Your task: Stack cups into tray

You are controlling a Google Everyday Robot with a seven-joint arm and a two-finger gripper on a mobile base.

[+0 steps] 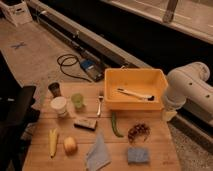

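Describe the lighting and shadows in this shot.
Camera view: warm, dim light on the table; the tray shows brightest; beyond it the background is near black; the white arm stands lit at right, its gripper in view.

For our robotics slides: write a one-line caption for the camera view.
Three cups stand on the table left of the yellow tray, with the robot's hand raised beside the tray's right end.

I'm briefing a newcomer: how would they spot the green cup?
On the wooden table, look left of the yellow tray, far from the gripper at the table's right edge. There the green cup is the only translucent one, right of the wider white cup.
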